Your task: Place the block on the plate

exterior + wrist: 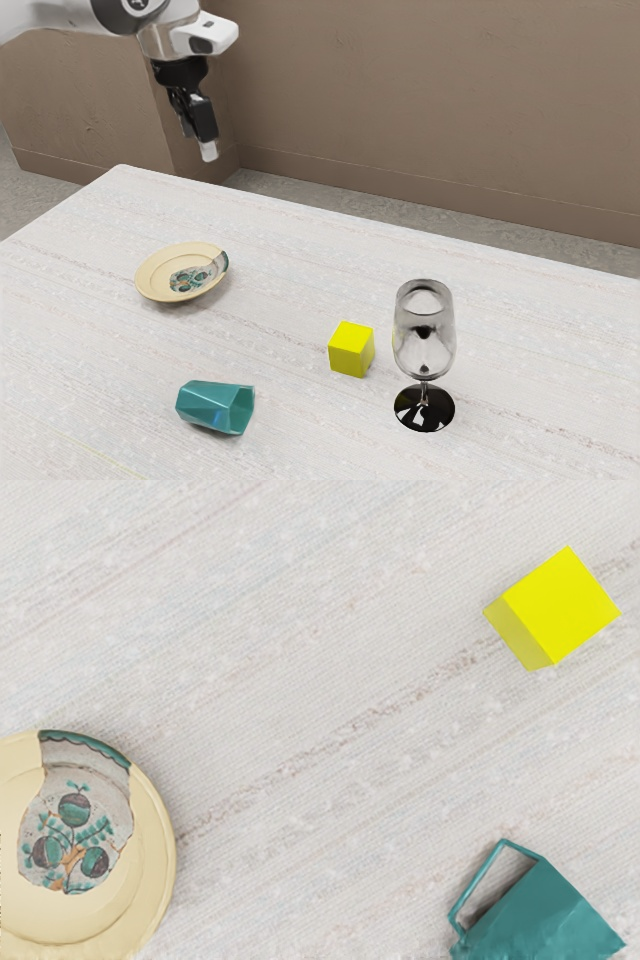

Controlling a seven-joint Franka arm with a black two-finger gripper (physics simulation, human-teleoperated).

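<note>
High over the table, beyond the plate in the exterior view, hangs my gripper [208,150], touching nothing there. The yellow block [351,349] rests on the table, apart from the plate, between the plate and the wine glass. A cream plate [154,276] with a painted patch lies toward the exterior view's left, with no block on it. From above, the wrist view has the yellow block [562,606] well away from the patterned plate [150,880], whose far side is cut off by the frame.
A teal mug [215,406] lies on its side nearer the camera; the wrist view catches its handle and part of the mug [545,915]. A clear wine glass [424,345] with a black base stands upright close to the block. All rest on the pale table [300,250].
</note>
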